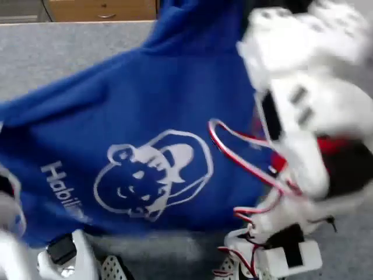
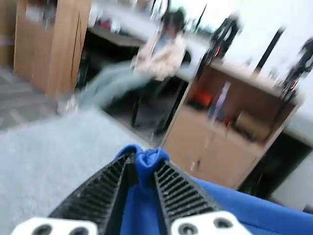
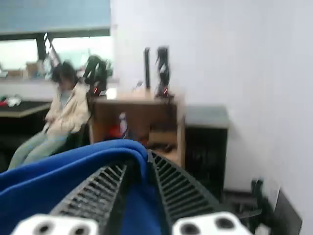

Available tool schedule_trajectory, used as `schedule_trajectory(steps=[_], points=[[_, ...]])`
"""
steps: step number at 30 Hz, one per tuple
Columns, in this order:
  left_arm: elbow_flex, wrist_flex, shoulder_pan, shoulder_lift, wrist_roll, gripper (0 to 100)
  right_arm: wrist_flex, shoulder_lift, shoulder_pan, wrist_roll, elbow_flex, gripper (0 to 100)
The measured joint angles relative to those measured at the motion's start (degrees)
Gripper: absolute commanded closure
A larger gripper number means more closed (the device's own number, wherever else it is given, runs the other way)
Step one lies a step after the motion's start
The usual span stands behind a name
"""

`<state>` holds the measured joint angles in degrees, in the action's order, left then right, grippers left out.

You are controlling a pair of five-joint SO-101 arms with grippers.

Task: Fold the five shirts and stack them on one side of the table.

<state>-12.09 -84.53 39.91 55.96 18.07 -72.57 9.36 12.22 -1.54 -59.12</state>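
One blue shirt [image 1: 145,116] with a white printed face hangs lifted above the grey worktop [image 1: 46,52], spread broadly over its middle and reaching past the far edge; whether any hem touches the surface I cannot tell. The left claw [image 2: 144,161] is clenched on a bunched fold of the blue cloth, and the right claw [image 3: 141,161] is clamped on another fold in the same way, so the garment is carried between the two. In the high view a white arm [image 1: 303,116] stands over the shirt toward one side edge, with its red-and-white cable [image 1: 245,157] looping across the fabric. The step in hand looks like raising and spreading the shirt before it is laid flat for folding. To do it well, I would hold the two claws level and well apart so the cloth hangs taut and unwrinkled. Then bring it down evenly onto the middle of the worktop, lower edge first, and release only once the body lies flat — a pinch let go early would probably drop one corner into a heap. The cable should be kept off the cloth. Counted: one shirt, two claws gripping it, one cable loop — and one wooden drawer unit [image 1: 99,9] beyond the far edge.
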Motion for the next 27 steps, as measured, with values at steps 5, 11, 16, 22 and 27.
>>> schedule_trajectory(steps=[5,11,16,22,27], points=[[35.60,31.12,-0.18,-1.76,-0.53,97,12.13,-6.68,3.96,2.81,22.51,98.5],[48.09,65.76,-4.04,-21.01,-2.99,97,33.14,-20.40,4.57,3.69,36.57,98.5],[31.56,59.87,-4.22,-41.76,-2.99,97,32.97,-26.73,4.57,3.78,34.11,98.5],[15.12,38.86,-4.40,-50.20,-2.99,97,20.75,-27.25,4.48,3.78,30.42,98.5],[16.44,30.07,-4.57,-50.20,-3.08,97,5.98,-27.25,4.57,6.59,30.24,98.5]])
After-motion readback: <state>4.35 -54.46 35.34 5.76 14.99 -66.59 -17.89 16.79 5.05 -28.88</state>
